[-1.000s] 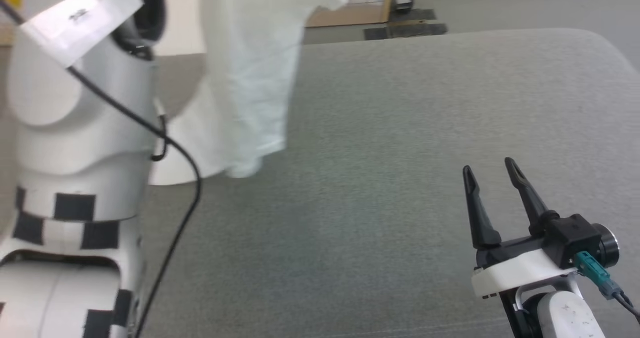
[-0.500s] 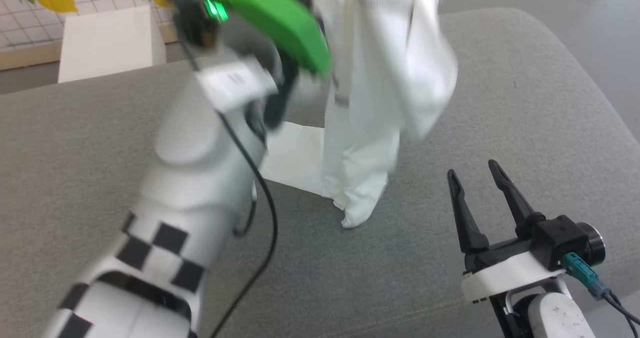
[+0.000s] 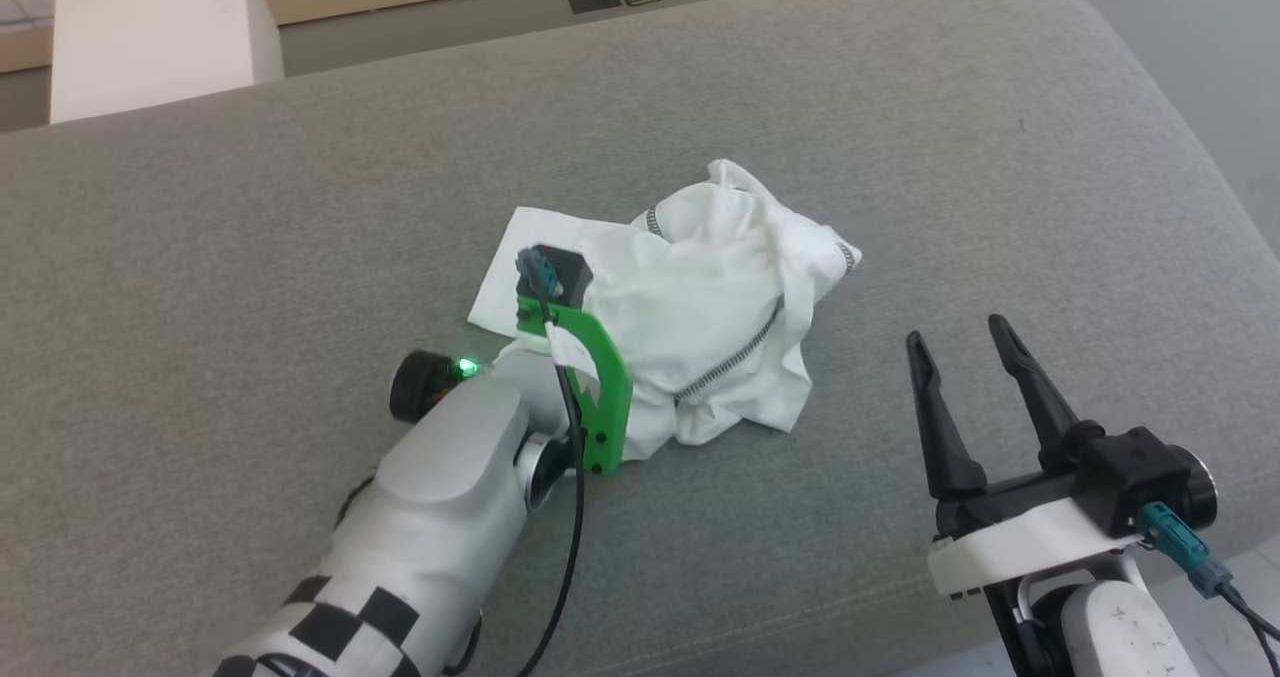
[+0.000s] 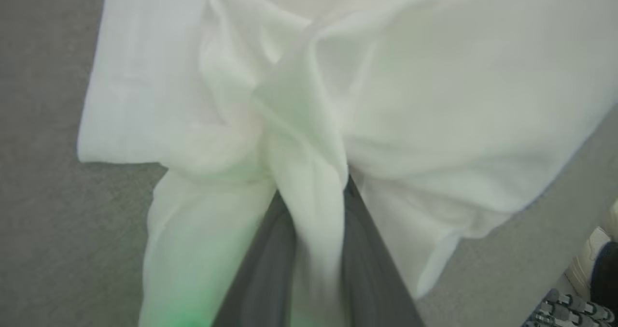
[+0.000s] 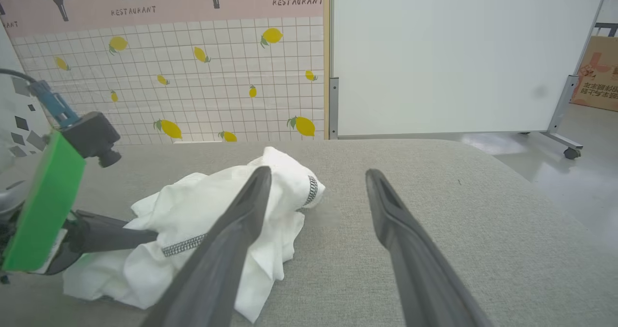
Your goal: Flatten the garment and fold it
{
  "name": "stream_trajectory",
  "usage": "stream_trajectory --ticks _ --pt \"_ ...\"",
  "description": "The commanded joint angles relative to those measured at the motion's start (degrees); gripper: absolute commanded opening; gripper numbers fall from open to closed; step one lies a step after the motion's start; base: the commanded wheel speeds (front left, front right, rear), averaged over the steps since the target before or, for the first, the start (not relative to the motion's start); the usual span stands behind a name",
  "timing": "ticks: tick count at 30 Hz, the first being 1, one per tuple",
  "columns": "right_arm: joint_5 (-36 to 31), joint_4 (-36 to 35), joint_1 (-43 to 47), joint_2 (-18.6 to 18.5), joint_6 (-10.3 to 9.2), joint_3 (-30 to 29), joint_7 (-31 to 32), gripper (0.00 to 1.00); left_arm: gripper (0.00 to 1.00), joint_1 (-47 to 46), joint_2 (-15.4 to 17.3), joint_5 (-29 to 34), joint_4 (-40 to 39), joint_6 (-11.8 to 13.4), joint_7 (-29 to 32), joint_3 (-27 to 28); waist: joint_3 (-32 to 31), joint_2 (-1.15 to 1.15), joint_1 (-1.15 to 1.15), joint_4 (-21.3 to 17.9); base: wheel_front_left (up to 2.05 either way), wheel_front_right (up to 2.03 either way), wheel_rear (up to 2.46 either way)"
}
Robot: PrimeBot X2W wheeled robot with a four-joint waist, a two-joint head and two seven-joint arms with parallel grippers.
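The garment (image 3: 700,297) is a white T-shirt with grey stitching, lying in a crumpled heap in the middle of the grey padded surface (image 3: 900,107). My left gripper (image 4: 314,191) is down at the heap's near left side, behind its green wrist mount (image 3: 605,397). In the left wrist view a twisted fold of the garment (image 4: 434,100) is pinched between its two dark fingers. The right wrist view shows those fingers (image 5: 116,237) reaching into the garment (image 5: 203,211) from the left. My right gripper (image 3: 957,335) stands open to the right of the heap, apart from it, with nothing between its fingers (image 5: 231,240).
A white box (image 3: 150,37) stands beyond the surface's far left edge. The surface's rounded right edge drops to the floor. A wheeled whiteboard (image 5: 458,51) and a lemon-patterned wall (image 5: 193,76) stand behind. A person's shoe (image 4: 589,264) shows beside the surface.
The head camera has shifted. The garment hung raised from my left gripper; the arm has come down and the garment now lies bunched on the surface. My right gripper has stayed open in place.
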Motion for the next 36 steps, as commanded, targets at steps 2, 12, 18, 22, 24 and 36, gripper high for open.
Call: stream_trajectory --ticks 2,12,18,22,24,36 --pt "0.26 0.26 -0.99 0.05 -0.1 -0.3 -0.39 1.0 1.0 1.47 0.14 -1.16 -1.13 -0.16 -1.17 -0.08 -0.14 0.0 0.01 1.66 0.0 0.0 0.0" --pt "-1.0 -0.66 -0.94 0.05 -0.1 -2.36 0.17 1.0 1.0 3.23 2.88 -0.47 -13.47 0.56 -30.04 6.29 -3.2 0.0 0.01 6.78 0.0 0.0 0.0" --pt "-1.68 -2.08 0.25 0.05 -0.1 -3.96 1.4 1.0 1.0 9.87 8.05 3.06 -25.99 3.54 -32.35 13.47 -5.0 0.0 0.01 9.23 0.0 0.0 0.0" --pt "-1.97 -2.92 1.23 0.05 -0.1 -5.25 2.04 1.0 1.0 18.25 10.43 6.81 -35.63 4.62 -32.38 20.25 -5.86 0.0 0.01 10.74 0.0 0.0 0.0" --pt "-2.14 -3.36 1.7 0.05 -0.1 -5.8 2.33 1.0 1.0 22.43 10.91 8.32 -39.17 4.69 -32.39 23.29 -6.1 0.0 0.01 11.41 0.0 0.0 0.0" --pt "-1.72 -3.65 3.38 0.05 -0.1 -8.17 4.01 1.0 1.0 39.29 8.76 16.0 -48.47 2.07 -32.4 34.28 -6.87 0.0 0.01 13.99 0.0 0.0 0.0"
